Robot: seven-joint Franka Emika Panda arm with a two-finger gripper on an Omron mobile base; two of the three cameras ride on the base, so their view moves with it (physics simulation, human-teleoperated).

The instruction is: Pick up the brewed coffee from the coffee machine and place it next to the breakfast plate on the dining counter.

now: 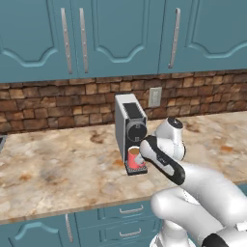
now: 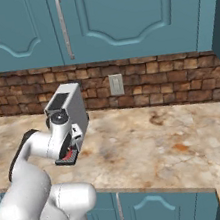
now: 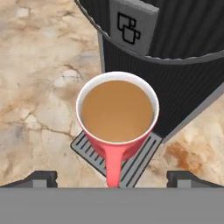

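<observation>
Two-finger dark gripper (image 3: 112, 178) spread wide, holding nothing, poised over small red coffee-filled mug (image 3: 117, 114) on grey-sided, black-fronted coffee machine's (image 1: 129, 126) drip tray (image 3: 140, 158).

No readable words anywhere. Only sign: a two-cups icon on the grey panel (image 3: 132, 27) on the coffee machine's round black front.

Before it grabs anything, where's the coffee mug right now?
The red mug sits on the coffee machine's drip tray, on the marbled counter below the brick backsplash.
</observation>
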